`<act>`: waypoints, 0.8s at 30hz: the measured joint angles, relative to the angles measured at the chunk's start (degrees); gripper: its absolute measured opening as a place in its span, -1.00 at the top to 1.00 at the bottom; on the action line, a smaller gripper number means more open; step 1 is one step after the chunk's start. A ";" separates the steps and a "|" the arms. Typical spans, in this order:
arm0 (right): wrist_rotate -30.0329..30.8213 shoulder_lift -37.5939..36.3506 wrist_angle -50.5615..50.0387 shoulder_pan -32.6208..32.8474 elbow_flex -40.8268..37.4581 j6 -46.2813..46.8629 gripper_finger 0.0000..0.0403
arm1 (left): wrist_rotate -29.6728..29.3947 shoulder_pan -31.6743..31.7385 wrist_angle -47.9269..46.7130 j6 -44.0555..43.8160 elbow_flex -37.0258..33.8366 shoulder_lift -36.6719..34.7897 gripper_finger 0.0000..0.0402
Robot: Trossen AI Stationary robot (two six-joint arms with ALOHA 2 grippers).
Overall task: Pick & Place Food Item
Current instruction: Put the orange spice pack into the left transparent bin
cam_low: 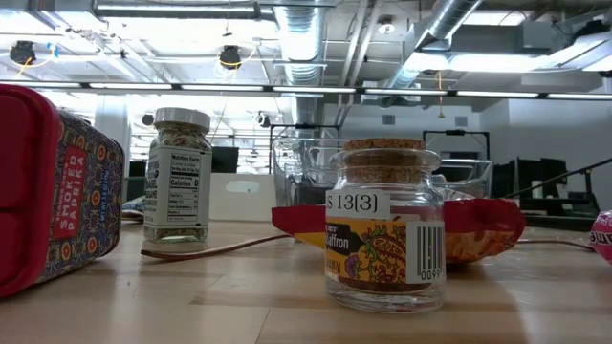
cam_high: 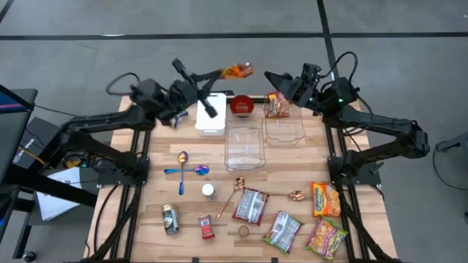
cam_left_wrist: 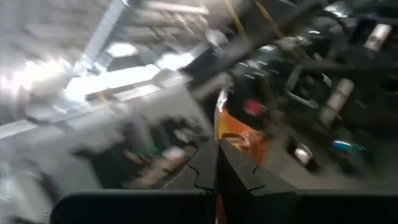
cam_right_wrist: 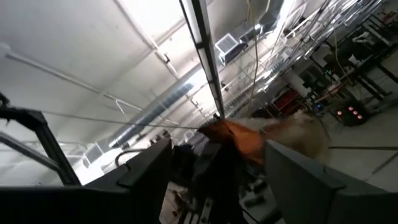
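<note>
- Where the room shows beyond the table in the low view, it has an open ceiling of silver ducts (cam_low: 306, 38), pipes and long strip lights; the floor around the table is grey.
- Table (cam_high: 146, 219): pale wooden planks, strewn with spoons, jars and food packets at the near end, containers at the far end.
- Left gripper (cam_high: 221, 73): raised above the table's far edge, fingers pressed together on the orange packet (cam_high: 238, 71), which hangs in the air well clear of the wood, just beyond the red bowl (cam_high: 242, 106).
- Right gripper (cam_high: 272, 77): raised on the packet's other side, near it but apart from it. Its fingers stand wide and hold nothing.
- Two clear plastic containers (cam_high: 244, 146) (cam_high: 284, 130): side by side, with nothing visible inside the left-hand one. A yellow and red noodle packet (cam_high: 277, 104) lies inside the far end of the right-hand one.
- White box (cam_high: 210, 117): lidded, contents hidden, beside the red bowl.
- Red tin (cam_low: 57, 191): lying at the low view's edge, lettered "SMOKED PAPRIKA".
- Spice jar (cam_low: 178, 177): upright with a metal cap; its white panel reads "Nutrition Facts", while the finer print is too small to read.
- Cork-stoppered glass jar (cam_low: 384, 239): upright and nearest the low camera, with a white tag reading "S 13(3)" and a patterned yellow label reading "Saffron" beside a barcode. It holds dark red contents.
- Red packet (cam_low: 478, 229): lying flat behind the saffron jar, its lettering hidden.
</note>
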 joint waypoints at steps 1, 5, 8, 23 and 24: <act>-0.40 -0.78 -1.14 -0.01 0.00 -1.05 -0.21 | 2.46 0.82 -3.23 -3.86 0.01 -0.94 1.00; -0.82 -3.90 -5.45 -0.11 0.00 -3.64 -0.21 | 13.61 3.35 -14.68 -17.11 0.18 -0.51 1.00; -0.82 -5.72 -7.97 -0.11 0.00 -4.94 -0.21 | 14.52 2.35 -25.66 -20.33 -0.14 3.19 1.00; -0.80 -13.45 -13.36 -1.09 -0.02 -7.67 -0.21 | 25.46 2.40 -27.68 -27.54 1.76 22.87 1.00; -0.80 -13.80 -13.82 -1.09 -0.02 -7.69 -0.21 | 24.55 2.50 -26.84 -27.23 1.53 24.50 1.00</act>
